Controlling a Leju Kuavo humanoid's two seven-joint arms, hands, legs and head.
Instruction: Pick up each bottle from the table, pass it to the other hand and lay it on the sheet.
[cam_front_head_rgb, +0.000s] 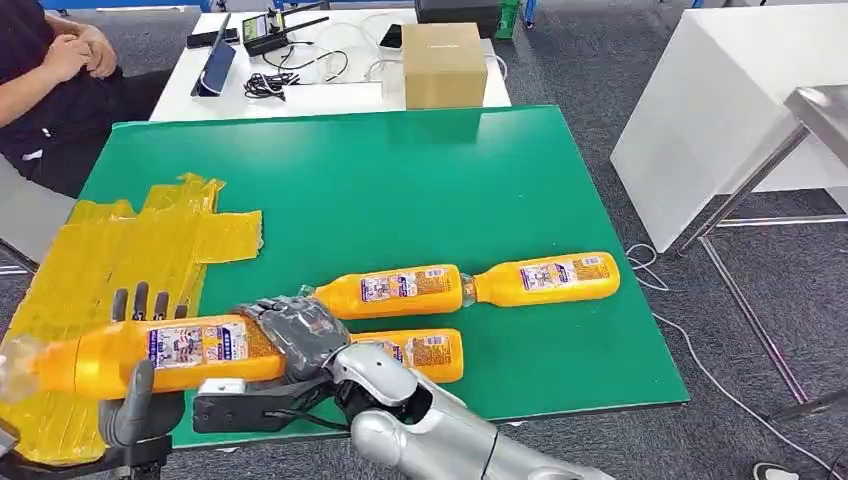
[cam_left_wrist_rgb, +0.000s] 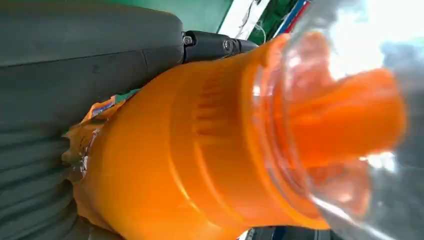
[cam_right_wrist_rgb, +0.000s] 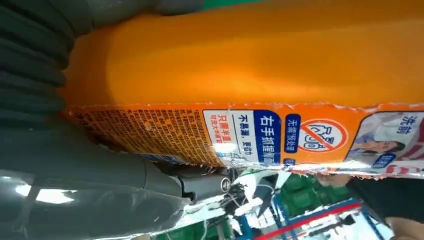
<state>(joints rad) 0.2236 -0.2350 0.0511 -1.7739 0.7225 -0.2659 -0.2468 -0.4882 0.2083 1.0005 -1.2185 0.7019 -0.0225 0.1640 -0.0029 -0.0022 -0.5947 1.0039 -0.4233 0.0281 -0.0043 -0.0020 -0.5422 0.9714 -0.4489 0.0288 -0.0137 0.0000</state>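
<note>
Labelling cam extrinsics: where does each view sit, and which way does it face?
Head: high on the body, facing forward and down on the green table; both arms enter from below, right hand and left hand on one orange bottle.
Left wrist: behind the left hand, close on the bottle's clear cap end.
Right wrist: behind the right hand, close on the bottle's label.
Shared: all three views show that bottle.

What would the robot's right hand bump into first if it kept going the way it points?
Probably the left hand: the right hand, gripping the held bottle, points leftward toward it and the yellow sheet beyond. Depth is unclear.
</note>
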